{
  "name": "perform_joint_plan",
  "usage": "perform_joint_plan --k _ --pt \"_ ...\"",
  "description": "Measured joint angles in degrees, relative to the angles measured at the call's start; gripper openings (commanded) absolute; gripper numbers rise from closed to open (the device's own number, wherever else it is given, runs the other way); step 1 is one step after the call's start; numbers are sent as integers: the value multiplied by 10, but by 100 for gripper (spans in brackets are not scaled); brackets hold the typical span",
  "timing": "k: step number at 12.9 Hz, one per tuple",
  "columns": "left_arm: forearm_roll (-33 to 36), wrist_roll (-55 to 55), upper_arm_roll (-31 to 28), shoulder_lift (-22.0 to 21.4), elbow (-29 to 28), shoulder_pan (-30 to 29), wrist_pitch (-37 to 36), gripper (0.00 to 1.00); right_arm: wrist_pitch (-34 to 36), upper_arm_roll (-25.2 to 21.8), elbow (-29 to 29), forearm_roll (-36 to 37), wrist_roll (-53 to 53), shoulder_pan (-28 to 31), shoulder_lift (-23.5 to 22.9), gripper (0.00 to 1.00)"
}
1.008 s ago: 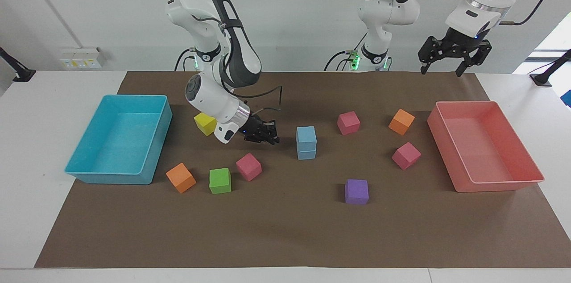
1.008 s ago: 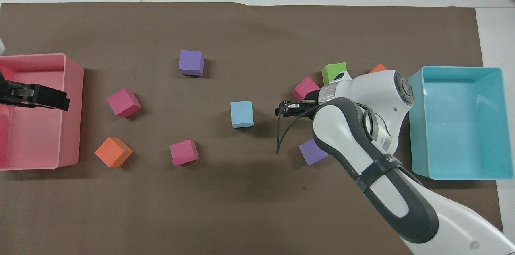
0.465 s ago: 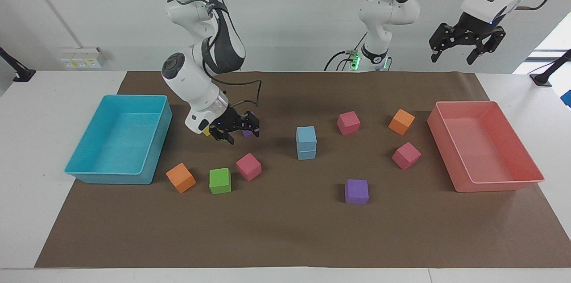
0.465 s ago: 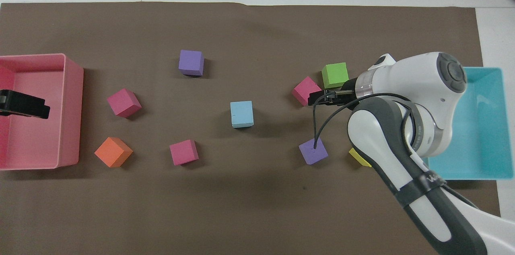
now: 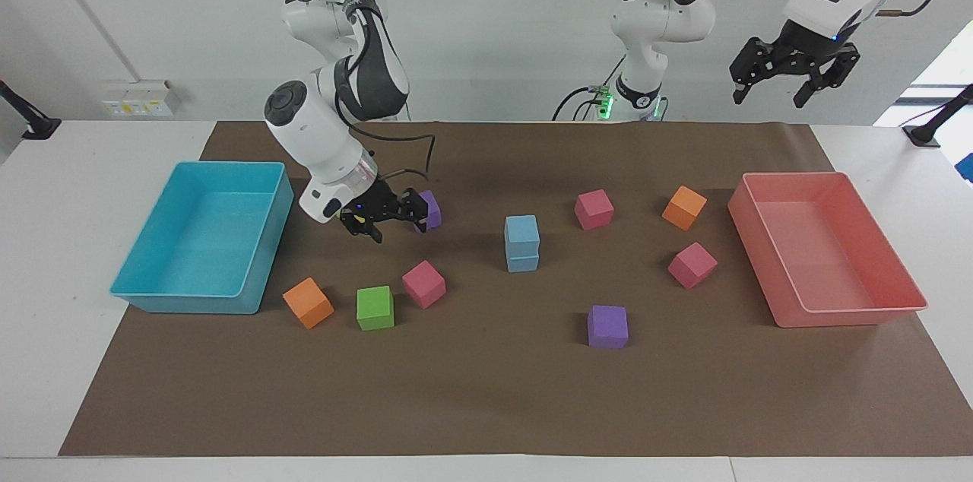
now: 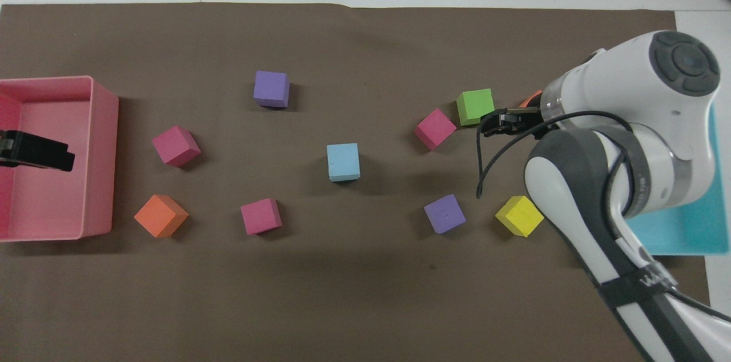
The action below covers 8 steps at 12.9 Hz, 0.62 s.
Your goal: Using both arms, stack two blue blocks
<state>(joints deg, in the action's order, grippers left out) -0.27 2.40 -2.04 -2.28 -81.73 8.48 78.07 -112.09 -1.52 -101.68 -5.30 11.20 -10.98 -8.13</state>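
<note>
High facing view, steep overhead view, same table (image 5: 486,406)

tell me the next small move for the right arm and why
Probably just lift the right gripper up and away toward its base. The two light sky-blue foam cubes already sit stacked mid-mat, its fingers are open and empty, and the left gripper waits open, high over the mat's edge near the pink plastic tray.

No text, label, brand or number can be read anywhere. The dark band on the right arm (image 6: 639,282) carries small pale marks in the overhead view, but they are too small to make out. The coloured cubes, the trays and the brown mat show no lettering.
</note>
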Motion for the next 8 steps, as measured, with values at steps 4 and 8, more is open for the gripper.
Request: perform_joint_plan --k 4,8 --pt "0 0 -3 -5 1 0 -1 100 47 -3 22 22 0 52 38 100" --pt "0 0 -4 -6 1 -1 6 100 124 -3 48 24 -25 86 75 100"
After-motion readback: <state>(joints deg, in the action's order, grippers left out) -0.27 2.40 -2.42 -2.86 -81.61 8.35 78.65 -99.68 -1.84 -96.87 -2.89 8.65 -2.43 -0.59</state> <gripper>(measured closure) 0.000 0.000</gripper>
